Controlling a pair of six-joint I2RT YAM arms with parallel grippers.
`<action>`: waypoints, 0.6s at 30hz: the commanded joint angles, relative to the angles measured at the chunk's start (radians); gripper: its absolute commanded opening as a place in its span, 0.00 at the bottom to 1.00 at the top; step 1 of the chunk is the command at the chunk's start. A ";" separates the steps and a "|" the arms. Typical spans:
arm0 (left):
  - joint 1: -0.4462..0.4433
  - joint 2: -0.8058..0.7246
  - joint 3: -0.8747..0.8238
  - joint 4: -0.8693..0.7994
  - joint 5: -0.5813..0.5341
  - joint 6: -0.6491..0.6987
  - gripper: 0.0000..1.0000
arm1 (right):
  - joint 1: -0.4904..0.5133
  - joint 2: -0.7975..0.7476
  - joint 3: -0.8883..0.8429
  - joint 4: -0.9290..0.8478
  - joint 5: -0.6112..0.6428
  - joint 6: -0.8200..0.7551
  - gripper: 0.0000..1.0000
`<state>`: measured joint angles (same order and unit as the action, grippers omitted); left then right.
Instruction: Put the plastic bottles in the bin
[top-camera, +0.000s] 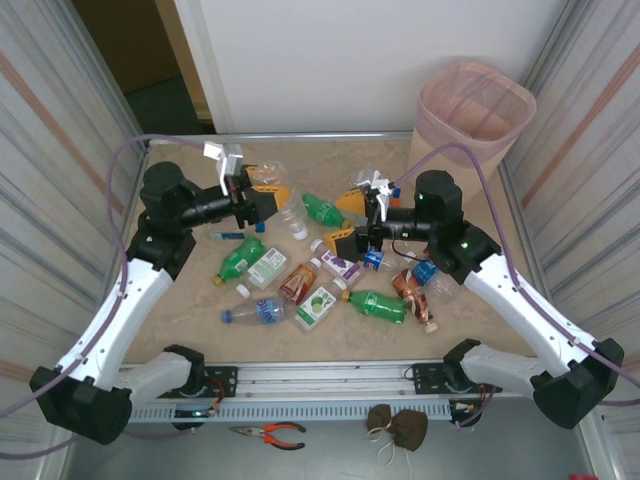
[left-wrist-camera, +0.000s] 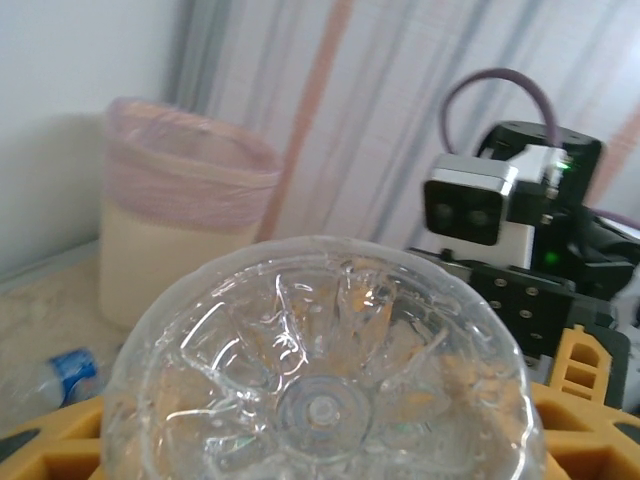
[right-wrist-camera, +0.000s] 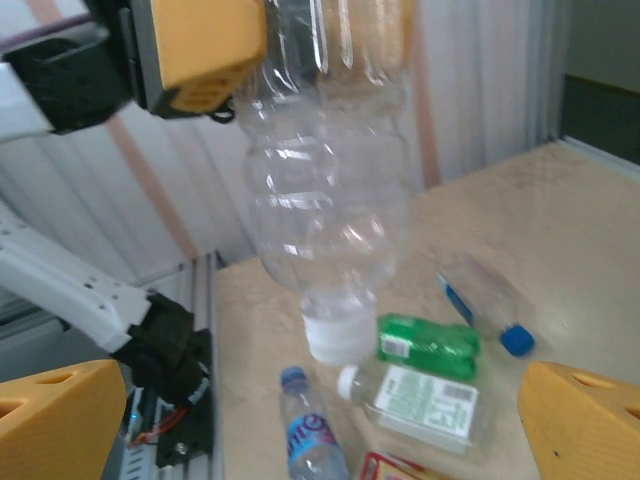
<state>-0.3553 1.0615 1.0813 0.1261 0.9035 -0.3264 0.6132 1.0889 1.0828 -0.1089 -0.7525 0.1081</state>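
Left gripper (top-camera: 270, 198) lifts a clear bottle (left-wrist-camera: 320, 380), with the bin (top-camera: 455, 150) at 1 o'clock.
The jaws are partly closed around the clear bottle, cap down, above the table (top-camera: 200, 312) at 11 o'clock. Right gripper (top-camera: 347, 222) gapes wide with nothing in it, over scattered bottles (top-camera: 376, 305) at centre. The pink-lined bin's contents I cannot make out.

Three green plastic soda bottles (top-camera: 240, 257), three white fruit-labelled plastic bottles (top-camera: 318, 305), two red-orange plastic bottles (top-camera: 298, 282), and at least four clear plastic bottles (top-camera: 255, 313), some blue-labelled; the jumble hides an exact count. One pale pink round plastic bin (top-camera: 470, 115). One pair of orange-handled metal pliers (top-camera: 268, 432)
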 joint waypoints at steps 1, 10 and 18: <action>-0.062 0.013 0.071 0.027 0.084 0.112 0.41 | 0.045 0.012 0.066 0.044 -0.065 -0.038 0.99; -0.194 0.069 0.184 -0.074 0.150 0.201 0.42 | 0.144 0.047 0.177 -0.024 -0.052 -0.069 0.97; -0.237 0.090 0.221 -0.118 0.168 0.242 0.42 | 0.181 0.044 0.189 -0.060 -0.021 -0.088 0.81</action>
<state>-0.5816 1.1458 1.2613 0.0345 1.0542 -0.1368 0.7795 1.1313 1.2362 -0.1383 -0.7704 0.0368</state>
